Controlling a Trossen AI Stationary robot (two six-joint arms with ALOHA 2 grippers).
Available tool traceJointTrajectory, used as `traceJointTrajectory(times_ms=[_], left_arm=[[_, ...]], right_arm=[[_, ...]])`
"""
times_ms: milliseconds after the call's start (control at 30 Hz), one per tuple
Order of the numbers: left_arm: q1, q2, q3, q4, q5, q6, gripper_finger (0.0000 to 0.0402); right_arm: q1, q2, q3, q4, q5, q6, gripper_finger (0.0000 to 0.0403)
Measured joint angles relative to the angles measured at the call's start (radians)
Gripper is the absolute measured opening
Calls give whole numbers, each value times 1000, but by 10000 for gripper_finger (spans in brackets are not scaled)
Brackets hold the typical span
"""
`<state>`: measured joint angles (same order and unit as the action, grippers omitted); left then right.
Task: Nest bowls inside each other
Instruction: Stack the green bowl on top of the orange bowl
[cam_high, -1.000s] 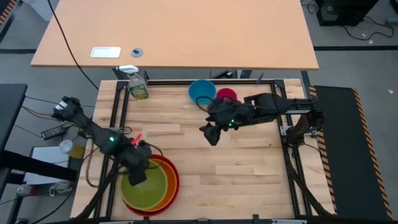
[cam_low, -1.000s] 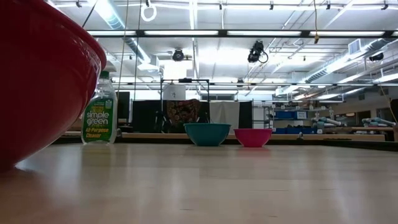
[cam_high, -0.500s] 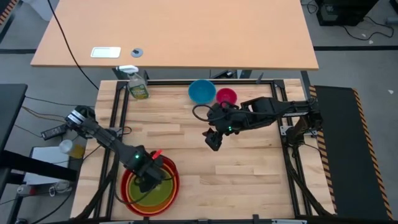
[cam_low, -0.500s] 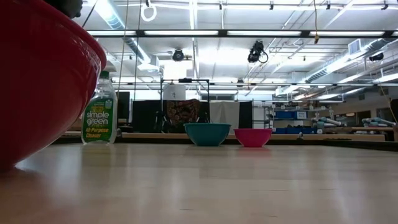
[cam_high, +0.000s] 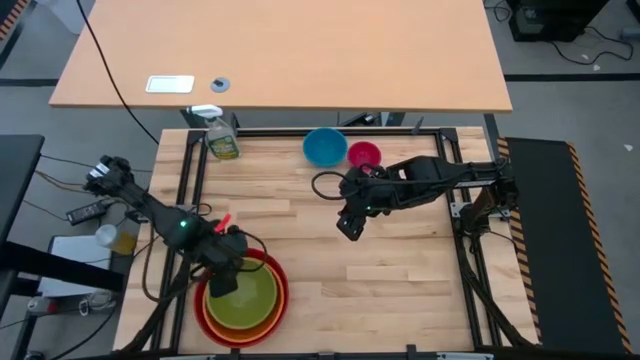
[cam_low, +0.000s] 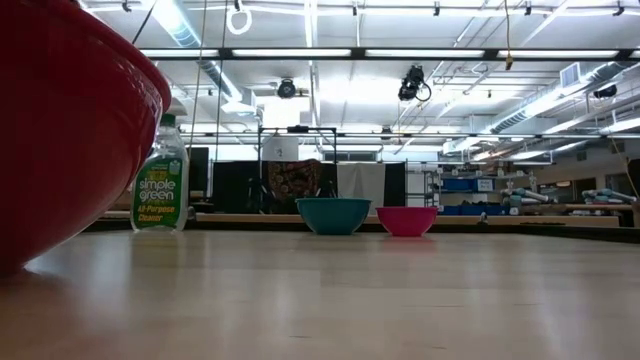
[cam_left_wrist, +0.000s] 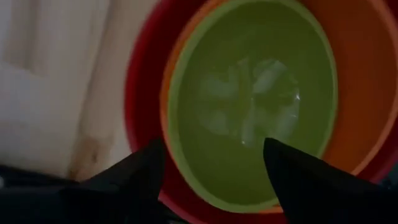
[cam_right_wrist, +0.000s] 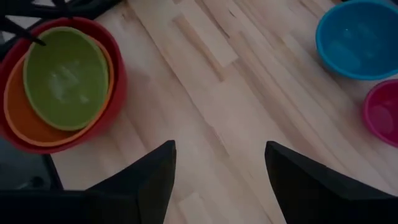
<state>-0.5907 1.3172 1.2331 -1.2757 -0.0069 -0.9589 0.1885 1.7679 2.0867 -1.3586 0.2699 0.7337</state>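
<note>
Near the table's front left, the yellow-green bowl (cam_high: 245, 298) sits inside the orange bowl (cam_left_wrist: 354, 93), which sits inside the red bowl (cam_high: 282, 300). My left gripper (cam_high: 222, 282) hovers open over the stack's far-left rim. In its wrist view its fingers (cam_left_wrist: 211, 143) stand on either side of the green bowl's rim (cam_left_wrist: 171, 143) without touching it. The blue bowl (cam_high: 325, 147) and the pink bowl (cam_high: 364, 154) stand side by side on the table near the far edge. My right gripper (cam_high: 346, 227) hangs open above mid-table and holds nothing.
A yellow-green spray bottle (cam_high: 222, 140) stands at the far left corner. Bare wood (cam_right_wrist: 205, 93) lies between the stack and the two far bowls. A dark metal frame (cam_high: 190, 180) runs along the table's sides.
The yellow-green bowl, held up over the stack a second ago, has gone down into the orange bowl and now lies there free. My left gripper dipped toward the stack with it, let go and came back up toward the table's left edge. My right gripper has tipped further downward.
</note>
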Motion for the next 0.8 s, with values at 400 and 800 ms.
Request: traceJointTrajectory(times_ms=[400,800], left_arm=[[-2,48,-76,-43,-131,193,270],[-8,70,-83,-39,-163,211,270]], right_arm=[[-7,0,-1,54,0,-6,252],[-63,24,-2,81,-5,-62,246]])
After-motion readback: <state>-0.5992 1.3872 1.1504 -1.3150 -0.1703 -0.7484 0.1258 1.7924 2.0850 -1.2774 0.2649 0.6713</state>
